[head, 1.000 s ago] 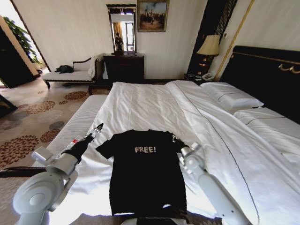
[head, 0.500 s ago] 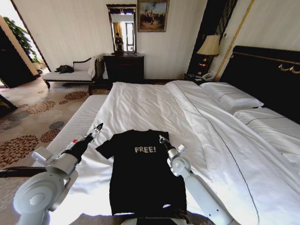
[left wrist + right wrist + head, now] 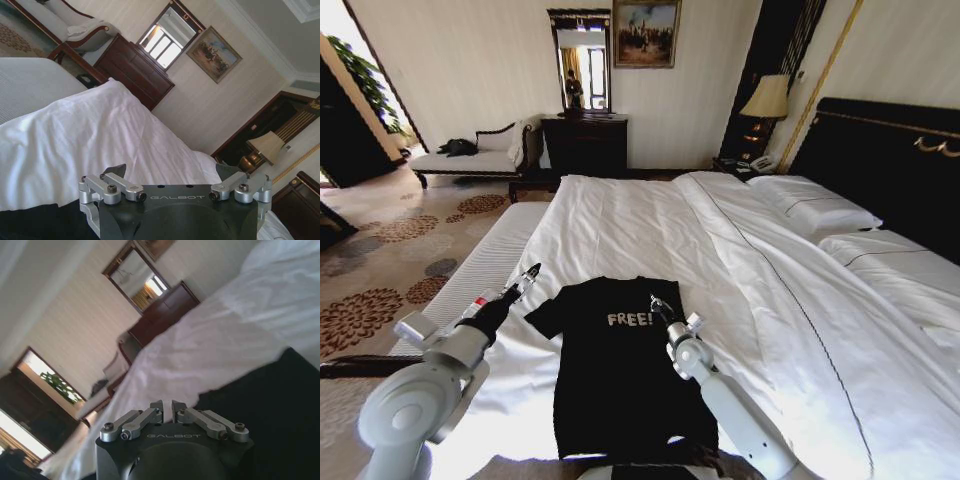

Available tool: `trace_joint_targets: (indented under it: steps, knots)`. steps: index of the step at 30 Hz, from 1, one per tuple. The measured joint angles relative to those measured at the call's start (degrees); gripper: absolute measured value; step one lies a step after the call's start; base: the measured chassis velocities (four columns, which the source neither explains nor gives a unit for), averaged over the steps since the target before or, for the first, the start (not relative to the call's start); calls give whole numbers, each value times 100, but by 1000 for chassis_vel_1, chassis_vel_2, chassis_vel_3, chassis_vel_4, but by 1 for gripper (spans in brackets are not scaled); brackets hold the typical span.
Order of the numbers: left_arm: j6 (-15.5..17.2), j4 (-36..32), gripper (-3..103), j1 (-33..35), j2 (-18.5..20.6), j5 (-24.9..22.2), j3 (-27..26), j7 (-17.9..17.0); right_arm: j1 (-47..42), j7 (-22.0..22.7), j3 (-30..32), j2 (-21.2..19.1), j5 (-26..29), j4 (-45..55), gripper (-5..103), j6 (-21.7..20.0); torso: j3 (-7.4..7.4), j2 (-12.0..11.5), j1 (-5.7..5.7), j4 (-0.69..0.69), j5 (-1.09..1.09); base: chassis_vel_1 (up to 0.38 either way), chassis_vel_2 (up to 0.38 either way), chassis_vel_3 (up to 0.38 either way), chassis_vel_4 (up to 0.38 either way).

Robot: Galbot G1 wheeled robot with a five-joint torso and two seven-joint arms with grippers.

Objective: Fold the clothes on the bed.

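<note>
1. As we look down from the head view, the black T-shirt [image 3: 625, 370] lies flat and face up near the foot of the bed [image 3: 790, 330], its soft cotton matte against the smooth white duvet [image 3: 620, 225].
2. We read "FREE!" in white block letters across its chest.
3. Our left gripper [image 3: 531, 272] hangs over the duvet just beside the shirt's sleeve on our left; in the left wrist view its fingers [image 3: 114, 170] stand wide apart, holding nothing.
4. Our right gripper [image 3: 655, 301] sits over the shirt's chest, just beside the lettering; in the right wrist view the right gripper [image 3: 166, 405] has its fingers drawn nearly together with only a thin gap, and we cannot tell whether any cloth is pinched between them.
5. Both grippers are dark bodies with silver metal linkages, and we read "GALBOT" on each.
6. A dark wood headboard [image 3: 890, 165] backs two plump white pillows [image 3: 815, 205].
</note>
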Motion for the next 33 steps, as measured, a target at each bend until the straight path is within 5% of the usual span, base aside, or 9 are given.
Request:
trace_joint_targets:
  steps: [6,10,12,14,23,33]
  knots:
    - [-16,195,100,-51,-18,111,71,-2,-159,-424,353,-16,172,556,25,324,-1,1,-1,0,-1,0,0,0,0]
    - [-91,516,100,-127,-62,260,213,0,-290,-494,816,-61,260,769,47,449,0,0,0,0,0,0,0,0,0]
    - [-116,638,100,-158,-65,317,259,6,-325,-484,907,-63,266,790,47,474,-1,0,0,0,0,0,0,0,0]
    - [-239,1256,100,-302,-50,521,481,16,-456,-383,1197,-27,230,857,63,541,-1,0,0,-1,0,0,0,0,0]
    - [-542,2842,100,-1000,18,539,1227,110,-812,19,1596,292,-189,1022,95,512,0,0,0,-1,0,0,0,0,0]
    - [-327,3064,100,-963,-50,394,1173,212,-989,266,1772,438,-260,1074,100,415,0,0,0,-1,0,0,0,0,0]
